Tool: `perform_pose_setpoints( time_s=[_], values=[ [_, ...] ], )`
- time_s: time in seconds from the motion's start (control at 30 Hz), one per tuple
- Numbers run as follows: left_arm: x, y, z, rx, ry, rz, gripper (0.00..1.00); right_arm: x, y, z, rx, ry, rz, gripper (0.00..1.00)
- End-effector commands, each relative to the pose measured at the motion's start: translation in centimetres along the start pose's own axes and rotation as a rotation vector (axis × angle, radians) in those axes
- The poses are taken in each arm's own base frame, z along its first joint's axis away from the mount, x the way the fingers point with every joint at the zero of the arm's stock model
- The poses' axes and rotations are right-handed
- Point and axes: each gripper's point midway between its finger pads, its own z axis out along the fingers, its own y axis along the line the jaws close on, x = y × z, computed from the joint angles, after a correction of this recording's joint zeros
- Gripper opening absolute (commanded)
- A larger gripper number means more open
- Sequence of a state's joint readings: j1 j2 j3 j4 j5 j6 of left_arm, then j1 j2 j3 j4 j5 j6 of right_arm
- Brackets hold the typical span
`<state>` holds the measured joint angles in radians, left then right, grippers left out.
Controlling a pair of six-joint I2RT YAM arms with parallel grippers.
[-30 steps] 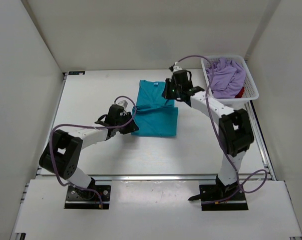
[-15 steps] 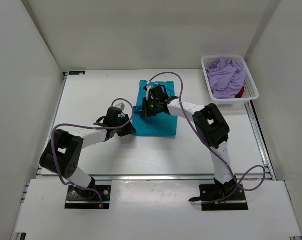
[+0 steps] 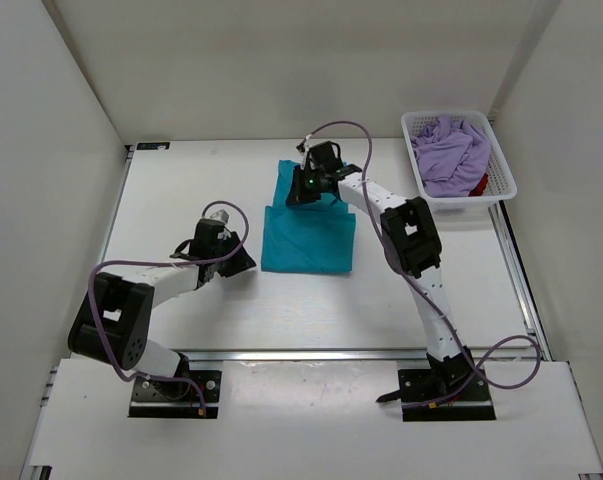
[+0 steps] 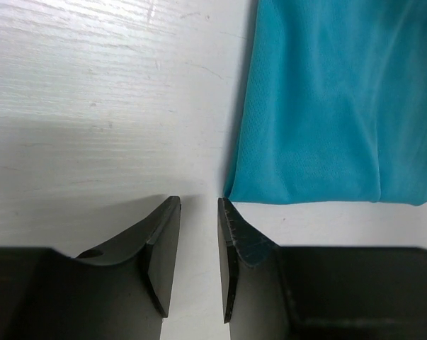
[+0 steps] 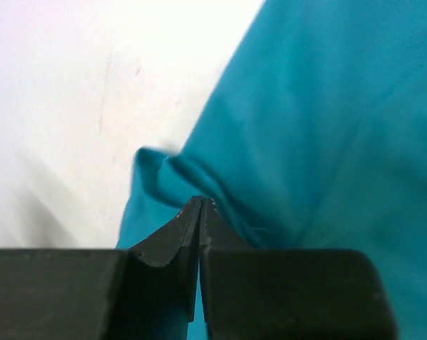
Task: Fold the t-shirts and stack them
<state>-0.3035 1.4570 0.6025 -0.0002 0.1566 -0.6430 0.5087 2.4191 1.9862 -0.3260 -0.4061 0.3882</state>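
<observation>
The teal t-shirt point(image 3: 309, 238) lies folded mid-table, and a narrower strip of it reaches toward the back. My right gripper point(image 3: 297, 196) sits over that strip's left side. In the right wrist view it point(image 5: 201, 201) is shut, pinching a raised ridge of the teal t-shirt point(image 5: 319, 127). My left gripper point(image 3: 247, 262) rests just left of the shirt. It point(image 4: 199, 202) is open by a narrow gap with bare table between the fingers, and the teal t-shirt's point(image 4: 326, 99) near corner lies just ahead of the right finger. The lavender t-shirt point(image 3: 449, 150) and a bit of the red t-shirt point(image 3: 479, 185) lie in the basket.
The white mesh basket point(image 3: 501, 190) stands at the back right corner of the table. White walls close in the left, back and right sides. Purple cables loop from both arms above the table.
My right gripper swept from the shirt's back right corner across to its back left. My left gripper drew back leftward off the shirt's edge.
</observation>
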Motion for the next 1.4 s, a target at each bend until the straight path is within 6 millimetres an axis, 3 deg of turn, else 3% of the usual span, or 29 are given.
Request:
perform_pose_setpoints(
  time_s=[0.0,0.17,0.23,0.3,0.33,0.37,0.4,0.47,0.5,0.6,0.7,0.77,0.8,0.87,0.93,0.97,1.0,1.13,1.37],
  values=[
    [-0.2,-1.0,-0.3,0.019,-0.015,0.035,0.40,-1.6,0.9,-1.5,-0.019,0.004,-0.015,0.00],
    [1.0,-1.7,0.0,0.011,0.032,0.074,0.41,-3.6,2.5,-5.1,-0.016,-0.028,-0.056,0.00],
    [1.3,-1.7,0.1,-0.002,0.048,0.098,0.41,-4.3,2.8,-8.0,0.010,-0.056,-0.064,0.00],
    [1.4,-1.7,0.1,-0.003,0.043,0.090,0.43,-3.1,2.5,-11.2,0.066,-0.081,-0.022,0.02],
    [1.2,-1.7,0.3,0.000,0.042,0.084,0.43,-3.5,2.3,-11.9,0.054,-0.123,-0.014,0.04],
    [1.1,-1.7,0.4,0.004,0.037,0.082,0.44,-1.4,1.6,-13.6,0.070,-0.119,0.037,0.08],
    [1.2,-1.7,0.4,0.003,0.036,0.078,0.44,-1.8,1.8,-14.0,0.043,-0.175,0.037,0.10],
    [0.8,-1.8,0.8,0.000,0.030,0.072,0.45,1.4,0.7,-16.4,0.042,-0.201,0.107,0.19],
    [1.1,-1.8,1.0,0.003,0.042,0.072,0.45,1.5,0.6,-16.9,0.041,-0.222,0.108,0.20],
    [0.9,-2.3,1.4,0.015,0.043,0.064,0.46,5.8,-2.1,-18.4,0.082,-0.185,0.176,0.27],
    [0.6,-2.4,1.7,0.026,0.026,0.054,0.48,8.7,-3.6,-19.4,0.091,-0.174,0.205,0.34],
    [0.9,-2.6,2.0,0.038,0.042,0.043,0.48,9.3,-3.4,-19.4,0.041,-0.189,0.201,0.29],
    [1.1,-2.4,2.2,0.039,0.051,0.034,0.48,9.5,-3.3,-19.1,0.024,-0.184,0.212,0.17],
    [1.0,-2.7,2.6,0.051,0.061,0.034,0.46,9.1,-2.3,-18.1,-0.001,-0.148,0.194,0.04],
    [1.0,-2.5,2.6,0.044,0.060,0.029,0.46,9.2,-0.9,-15.9,0.000,-0.076,0.145,0.00],
    [0.9,-2.5,2.5,0.046,0.051,0.029,0.46,8.2,-0.2,-15.0,-0.010,-0.072,0.114,0.00],
    [0.6,-2.6,2.3,0.049,0.044,0.028,0.46,8.6,0.5,-14.1,-0.004,-0.051,0.087,0.03],
    [0.6,-2.9,2.1,0.050,0.038,0.042,0.46,7.0,0.6,-10.6,0.001,-0.034,0.078,0.28],
    [1.4,-2.9,2.3,0.058,0.058,0.042,0.45,6.4,-1.0,-7.6,0.081,0.031,0.068,0.34]
  ],
)
